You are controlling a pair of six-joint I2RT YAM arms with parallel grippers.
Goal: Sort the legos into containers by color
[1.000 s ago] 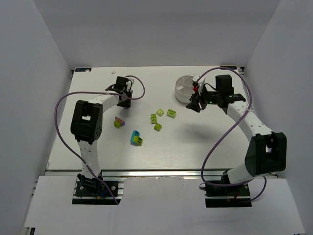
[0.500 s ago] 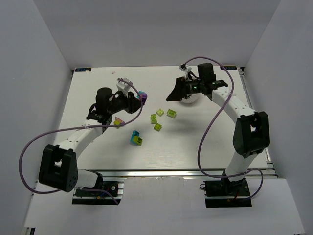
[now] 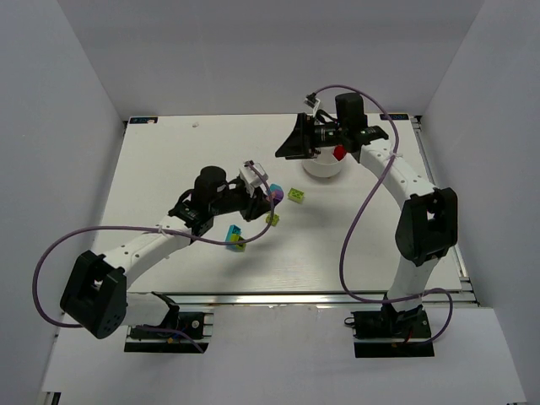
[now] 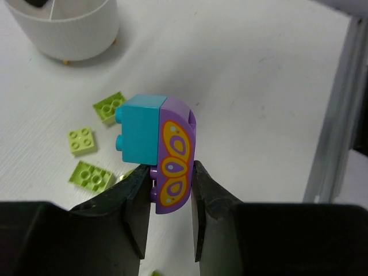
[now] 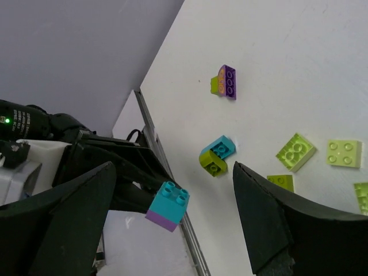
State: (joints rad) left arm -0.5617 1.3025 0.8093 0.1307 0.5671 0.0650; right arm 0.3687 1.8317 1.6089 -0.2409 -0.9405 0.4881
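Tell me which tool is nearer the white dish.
Right. The right tool hovers open by the left rim of the white dish. The left tool, shut on a cyan-purple clump, is off to the dish's near-left, with a lime brick between them.

On my feed I see a plain white bench (image 3: 354, 245) boxed in by pale grey panels: a left wall (image 3: 51, 169), a back wall (image 3: 270, 51) and a right wall (image 3: 498, 126). A silver metal rail (image 3: 278, 297) runs along the bench's near edge, with a white panel (image 3: 278, 354) in front of it. A tiny white speck (image 3: 196, 124) lies near the far edge. In my left wrist view, a grey metal strip (image 4: 336, 115) borders the bench.
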